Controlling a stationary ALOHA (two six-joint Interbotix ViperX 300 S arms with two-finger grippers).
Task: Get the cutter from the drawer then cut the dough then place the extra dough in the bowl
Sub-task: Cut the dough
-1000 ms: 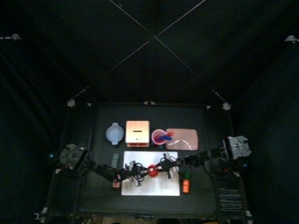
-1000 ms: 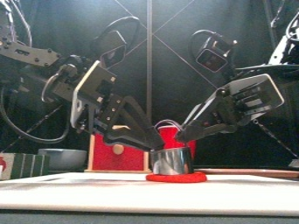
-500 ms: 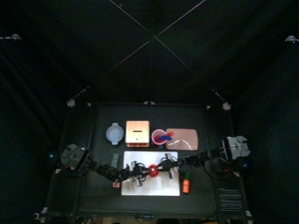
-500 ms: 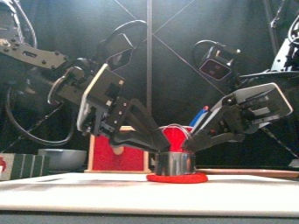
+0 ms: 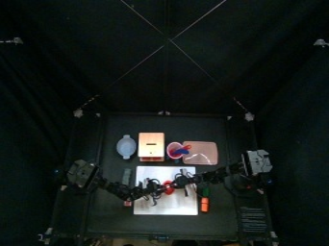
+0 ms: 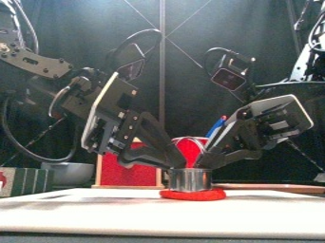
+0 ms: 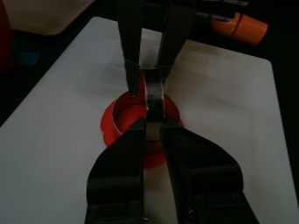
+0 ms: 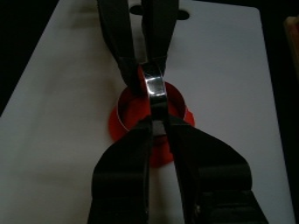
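The cutter, set on the dough, is clamped at nine o'clock by the left claw, at three by the right claw.

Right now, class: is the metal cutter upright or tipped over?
Upright: in the front view the cutter stands with vertical walls, its lower rim level on the flat red dough.

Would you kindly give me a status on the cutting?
Both shut on the cutter: left gripper, right gripper. Cutter upright on red dough, white board beneath. An orange toy nearby, not blocking.
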